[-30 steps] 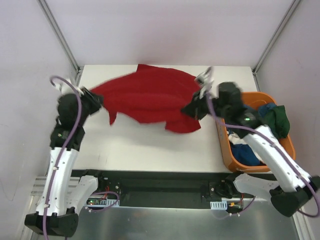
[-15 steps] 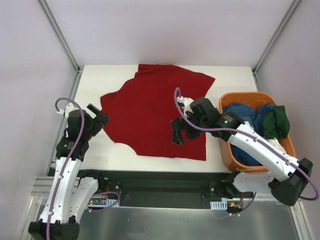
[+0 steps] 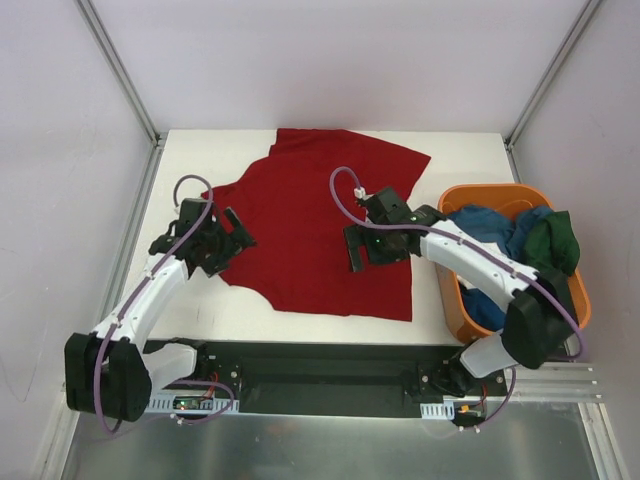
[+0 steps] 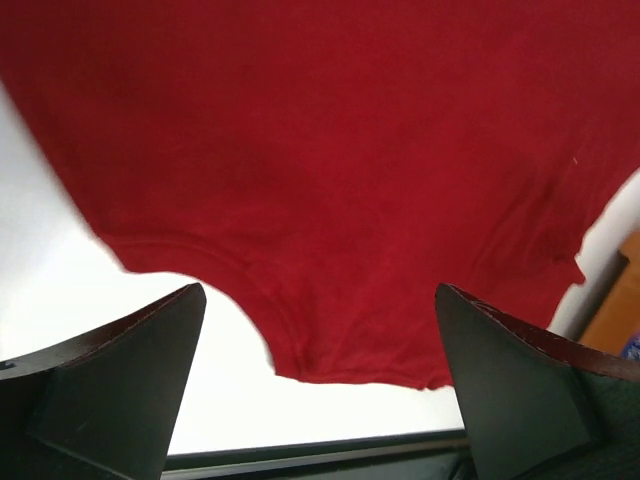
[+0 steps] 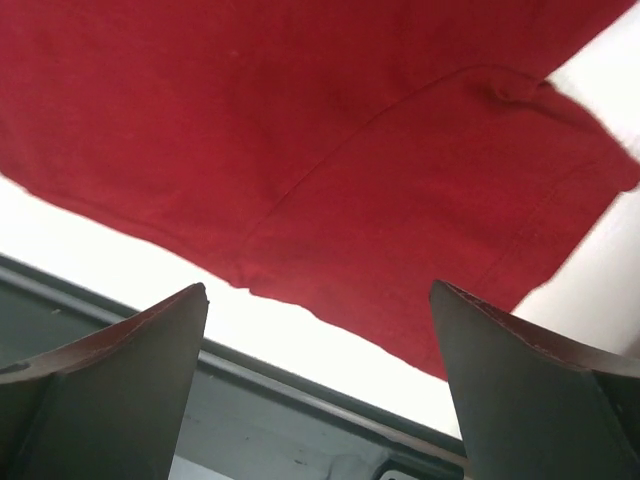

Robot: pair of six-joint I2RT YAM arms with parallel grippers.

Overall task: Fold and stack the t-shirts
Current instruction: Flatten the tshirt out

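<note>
The dark red t-shirt (image 3: 320,225) lies spread flat in the centre of the top view, on the white table (image 3: 250,315). Its upper edge reaches the far border of the table, and its lower hem is close to the bottom border. One sleeve points to the left of the frame.

My left pincer (image 3: 238,241) is at the left edge of the shirt, approx. at the sleeve, w/ jaws wide apart and holding nothing. In the left wrist view a curved red hem and a piece of bare white table show between my two dark fingers (image 4: 120,390). I cannot tell if they touch the cloth.

My right pincer (image 3: 353,252) is over the right-centre part of the shirt, also wide apart and holding nothing. In the right wrist view red cloth w/ a seam fills the upper part, then white table, then the dark table edge at bottom.

At the right of the top view stands the orange basket (image 3: 455,300), just beside the shirt's right edge. The other t-shirts are inside it: blue (image 3: 495,225) and dark green (image 3: 555,245), in a heap.
</note>
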